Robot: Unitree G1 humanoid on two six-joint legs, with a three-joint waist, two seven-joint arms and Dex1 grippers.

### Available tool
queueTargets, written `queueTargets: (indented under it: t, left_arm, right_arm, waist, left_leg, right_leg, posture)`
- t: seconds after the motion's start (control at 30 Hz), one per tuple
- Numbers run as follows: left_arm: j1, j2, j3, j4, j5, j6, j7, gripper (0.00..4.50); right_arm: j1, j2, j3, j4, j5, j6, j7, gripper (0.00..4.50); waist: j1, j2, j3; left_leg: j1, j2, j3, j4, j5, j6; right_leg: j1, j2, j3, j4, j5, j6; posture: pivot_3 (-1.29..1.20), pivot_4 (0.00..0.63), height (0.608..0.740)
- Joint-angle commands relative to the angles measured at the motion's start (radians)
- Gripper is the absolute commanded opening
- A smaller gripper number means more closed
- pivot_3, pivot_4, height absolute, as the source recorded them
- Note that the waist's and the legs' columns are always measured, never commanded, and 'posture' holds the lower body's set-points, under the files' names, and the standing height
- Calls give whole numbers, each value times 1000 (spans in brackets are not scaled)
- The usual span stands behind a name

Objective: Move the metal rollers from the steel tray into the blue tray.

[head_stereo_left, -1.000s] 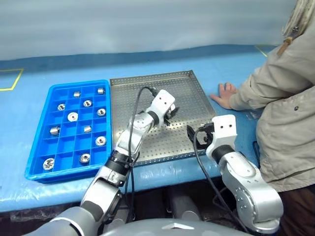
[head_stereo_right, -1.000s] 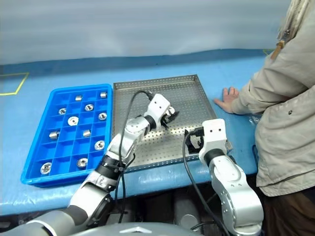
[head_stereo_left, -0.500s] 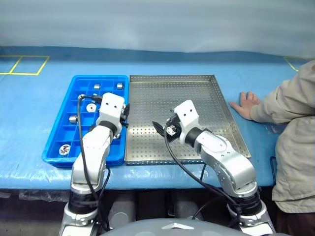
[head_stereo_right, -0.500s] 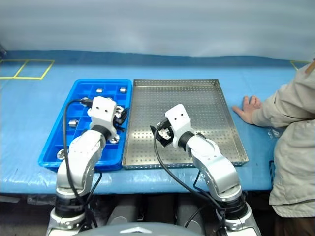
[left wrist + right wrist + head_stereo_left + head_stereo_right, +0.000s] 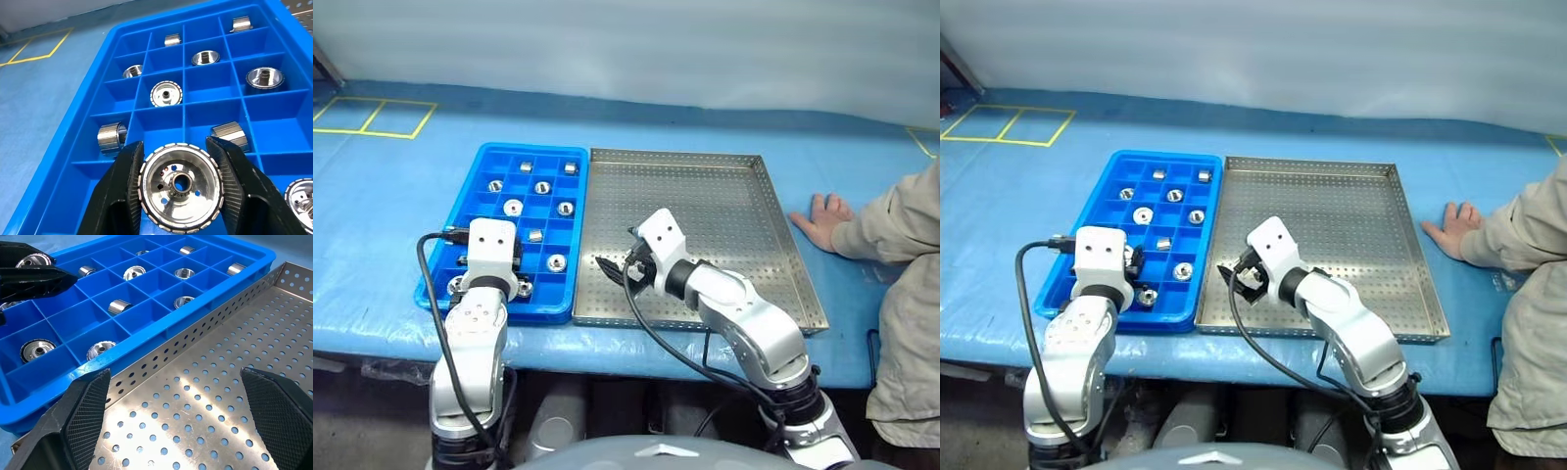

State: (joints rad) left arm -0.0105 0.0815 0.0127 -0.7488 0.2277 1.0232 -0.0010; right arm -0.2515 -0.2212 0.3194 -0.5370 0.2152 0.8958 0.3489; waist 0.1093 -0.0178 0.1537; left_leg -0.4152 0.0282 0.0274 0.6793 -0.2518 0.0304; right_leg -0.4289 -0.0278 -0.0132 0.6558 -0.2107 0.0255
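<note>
A large knurled metal roller (image 5: 180,186) sits between my left gripper's (image 5: 176,146) two fingers, which are shut on it. That hand hovers over the near left part of the blue tray (image 5: 533,148). Several more metal rollers, such as one (image 5: 513,207) and another (image 5: 557,261), lie in its compartments. My right gripper (image 5: 612,266) stands wide open low over the steel tray (image 5: 724,211), at its near left part beside the blue tray's rim. Nothing is between its fingers (image 5: 83,411).
A person stands at the right, with a hand (image 5: 822,217) flat on the blue table just beyond the steel tray's right rim and a beige sleeve (image 5: 901,220) behind it. Yellow floor-tape lines (image 5: 372,117) mark the table's far left.
The camera has swung left. My left arm carried the roller from the middle of the steel tray over to the blue tray. My right gripper, still open, moved left across the steel tray.
</note>
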Motion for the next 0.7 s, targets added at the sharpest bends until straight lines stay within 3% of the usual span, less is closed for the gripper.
queueTargets:
  t: [0.03, 0.7]
  left_arm:
    - [3, -7, 19, -29, 12, -16, 26, 1715]
    - [-13, -8, 55, 114, -1, -40, 68, 1715]
  right_arm:
    - [8, 13, 5, -35, 11, -8, -7, 4500]
    - [42, 6, 8, -58, 3, -9, -53, 4500]
  waist:
    - [2, 0, 0]
    - [-4, 0, 0]
  left_leg:
    - [0, 0, 0, 0, 0, 0]
    - [-1, 0, -1, 0, 0, 0]
  right_leg:
    - [0, 0, 0, 0, 0, 0]
    - [0, 0, -1, -1, 0, -1]
  posture:
    - [320, 150, 740]
    - [269, 150, 740]
